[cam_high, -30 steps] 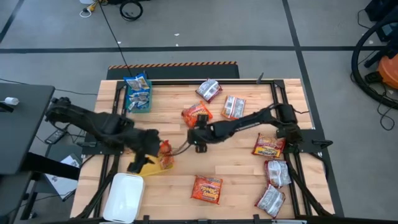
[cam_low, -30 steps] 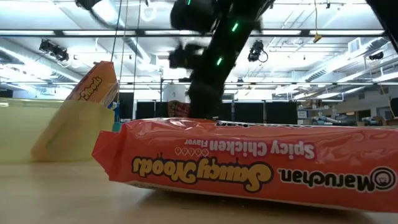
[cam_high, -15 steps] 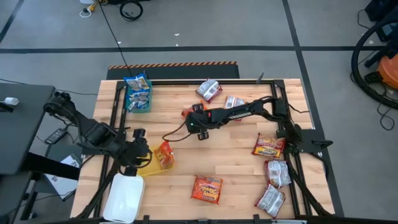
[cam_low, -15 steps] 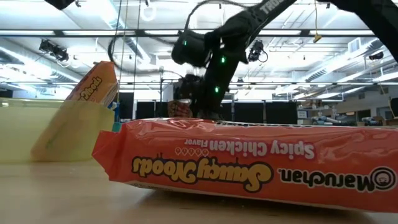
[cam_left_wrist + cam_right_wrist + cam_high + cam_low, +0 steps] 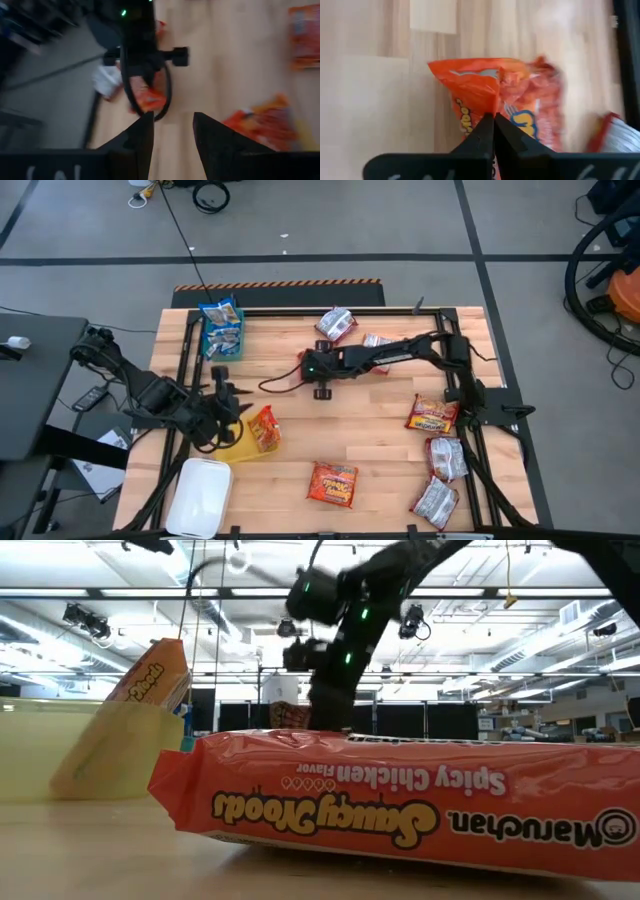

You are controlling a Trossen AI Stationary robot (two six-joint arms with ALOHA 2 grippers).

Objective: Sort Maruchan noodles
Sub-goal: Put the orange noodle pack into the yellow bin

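Maruchan noodles lie spread over the wooden table (image 5: 380,430): one orange packet (image 5: 495,102) sits near the table's middle, and the right gripper (image 5: 493,131) has its fingers pressed together on the edge of this packet. Another orange packet (image 5: 263,428) stands tilted in the yellow bin (image 5: 240,445) (at the left side). The left gripper (image 5: 172,127) hovers just beside that bin, its fingers partly apart and holding nothing. A Saucy Noods packet (image 5: 400,805) lies flat near the front edge.
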